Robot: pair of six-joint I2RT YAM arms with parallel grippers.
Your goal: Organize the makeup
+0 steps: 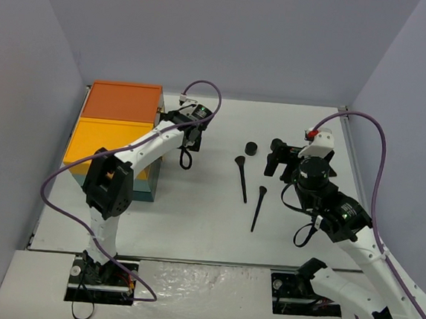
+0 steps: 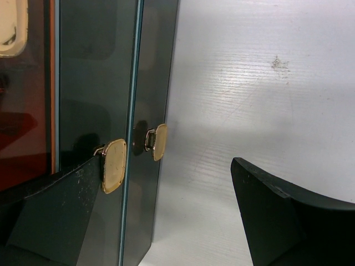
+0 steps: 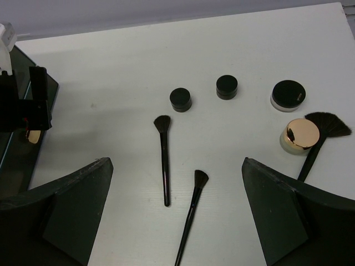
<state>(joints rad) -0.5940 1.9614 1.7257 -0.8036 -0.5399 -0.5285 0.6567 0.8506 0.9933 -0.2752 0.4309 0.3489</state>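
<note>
The right end effector (image 1: 274, 159) hovers over the right part of the white worktop (image 1: 193, 217). Its jaws are spread wide and there is nothing between them.

In the right wrist view the makeup lies loose on the worktop, below this end effector. A long slim black brush (image 3: 164, 166) and a second slim black brush (image 3: 190, 219) lie almost parallel, near each other but not touching, with their bristles toward the far side. Beyond them stand a small round black jar (image 3: 181, 100) and another small round black jar (image 3: 227, 87). Further right is a clear jar with black lid (image 3: 288, 95). Nearer to the camera is a pale jar with shiny gold lid (image 3: 301, 136), and a black fan brush (image 3: 326, 126) lies just beside it.

The left end effector (image 1: 189, 136) is at the right side of the big teal box with orange top (image 1: 120, 114), well apart from the makeup. In the left wrist view its jaws also stand wide and hold nothing. The dark glossy wall of the box, with two small gold clasps (image 2: 113, 165), is between the fingers. I cannot tell if a finger touches the box.
</note>
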